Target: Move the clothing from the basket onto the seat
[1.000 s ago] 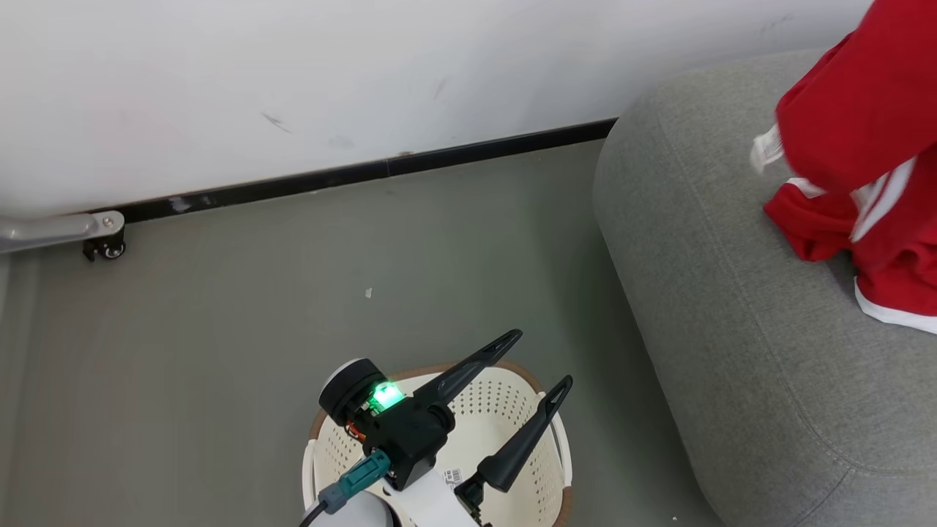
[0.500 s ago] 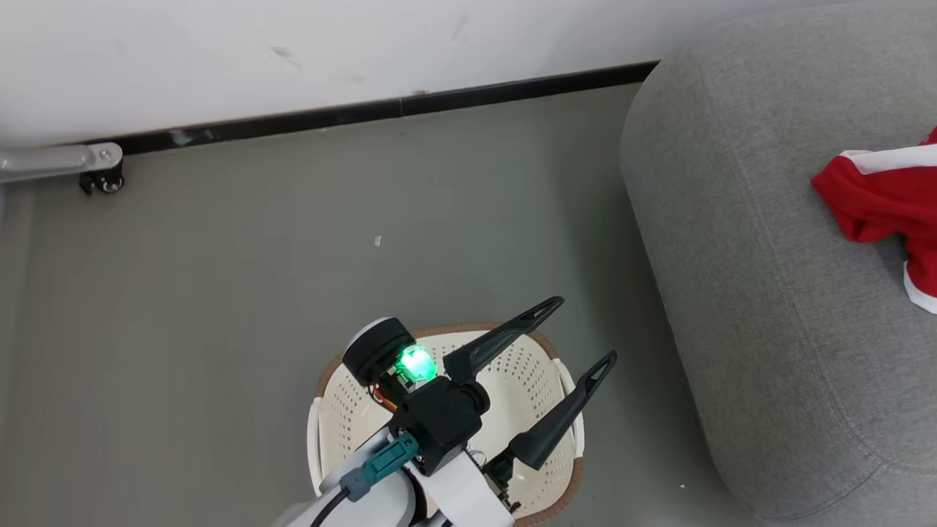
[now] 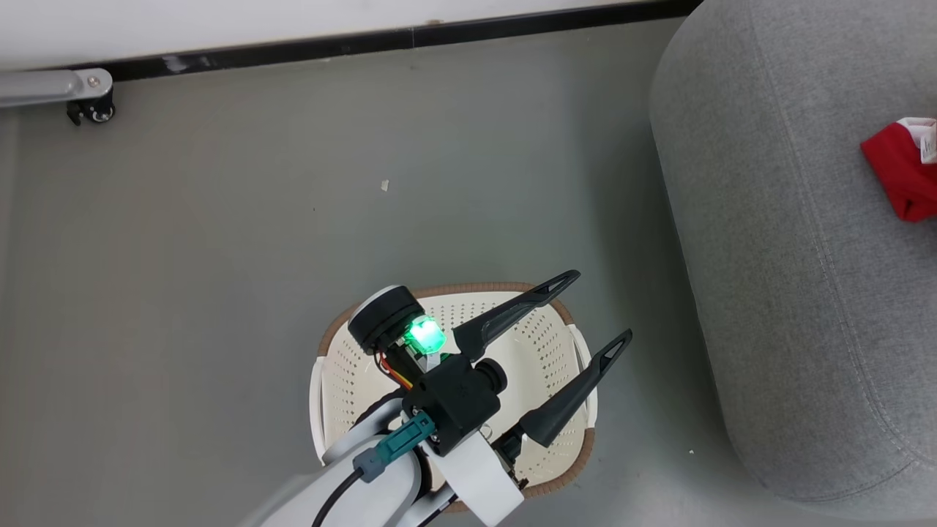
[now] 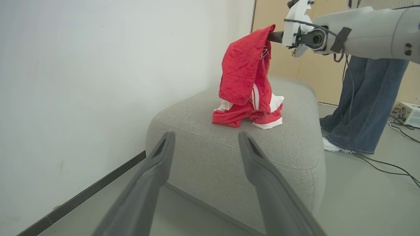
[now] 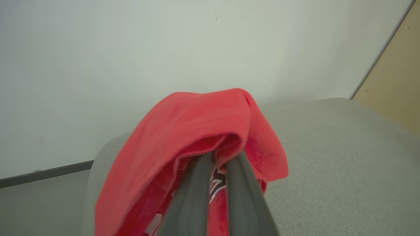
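Note:
The cream basket (image 3: 468,287) with its brown rim stands on the floor at the bottom middle of the head view; the part of its inside that I can see is bare perforated plastic. My left gripper (image 3: 600,306) hangs open over it, fingers pointing toward the grey seat (image 3: 790,293). In the left wrist view those fingers (image 4: 206,135) are spread with nothing between them. Red clothing (image 4: 244,75) hangs from my right gripper (image 4: 274,36), its lower folds resting on the seat (image 4: 288,147). In the right wrist view the gripper (image 5: 224,160) is shut on that red cloth (image 5: 197,124).
A white wall with a black baseboard (image 3: 293,47) runs behind. A metal leg with a caster (image 3: 91,110) stands at the upper left. A person's legs in jeans (image 4: 364,108) stand beside the seat, with cables (image 4: 387,167) and a white box (image 4: 408,113) on the floor.
The whole head picture has shifted, so the camera has moved; less of the red clothing shows at the right edge. My left gripper stays open over the basket.

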Controlling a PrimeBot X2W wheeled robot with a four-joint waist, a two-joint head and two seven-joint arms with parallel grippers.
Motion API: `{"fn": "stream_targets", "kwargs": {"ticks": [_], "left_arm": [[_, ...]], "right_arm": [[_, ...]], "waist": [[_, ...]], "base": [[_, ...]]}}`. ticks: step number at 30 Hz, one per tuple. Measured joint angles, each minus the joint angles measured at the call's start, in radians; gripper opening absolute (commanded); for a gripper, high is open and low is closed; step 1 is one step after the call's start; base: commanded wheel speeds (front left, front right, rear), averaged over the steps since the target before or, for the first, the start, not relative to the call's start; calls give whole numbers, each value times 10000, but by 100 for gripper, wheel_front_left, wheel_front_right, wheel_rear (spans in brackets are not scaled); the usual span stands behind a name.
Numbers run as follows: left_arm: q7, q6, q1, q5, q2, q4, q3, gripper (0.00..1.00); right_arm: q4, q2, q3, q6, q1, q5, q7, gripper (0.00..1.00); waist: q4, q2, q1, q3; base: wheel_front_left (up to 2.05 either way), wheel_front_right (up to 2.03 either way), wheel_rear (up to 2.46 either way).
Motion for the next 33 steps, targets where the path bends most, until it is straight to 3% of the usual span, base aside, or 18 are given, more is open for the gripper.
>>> {"fn": "stream_targets", "kwargs": {"ticks": [9, 16, 17, 18, 19, 21, 22, 23, 33], "left_arm": [[8, -127, -395, 36, -25, 33, -163, 100], [6, -128, -550, 71, 21, 178, -142, 100], [2, -128, -555, 86, 25, 205, -136, 100], [2, -128, -567, 104, 36, 226, -128, 100], [0, -130, -590, 111, 58, 255, -121, 100], [-2, -130, -659, 111, 104, 337, -82, 100], [-4, -130, -685, 111, 117, 364, -56, 100], [-6, -132, -694, 111, 132, 397, -29, 100], [-196, -142, -697, 21, 111, 663, -15, 100]], "right_arm": [[1074, 368, -581, 0, 591, 328, -558, 0], [1595, 1020, -637, 0, 1115, 522, -842, 0], [1599, 1068, -623, 0, 1116, 520, -846, 4], [1597, 1110, -594, 0, 1117, 516, -853, 20], [1590, 1160, -560, 0, 1116, 512, -861, 20], [1503, 1342, -468, 0, 1116, 495, -932, 49], [1465, 1423, -389, 0, 1113, 495, -934, 80], [1415, 1492, -297, 0, 1111, 497, -938, 100], [1083, 1521, 303, 0, 1353, 594, -982, 100]], "waist": [[-49, 0, 0, 538], [-211, 0, 0, 817], [-240, 0, 0, 846], [-271, 0, 0, 871], [-303, 0, 0, 892], [-377, 0, -1, 919], [-415, 0, 0, 927], [-454, 0, 0, 930], [-811, 0, 0, 847]], "base": [[0, 0, 0], [0, 0, 0], [0, 0, 0], [0, 0, 0], [0, 0, 0], [0, 0, 0], [0, 0, 0], [0, 0, 0], [0, 0, 0]]}}
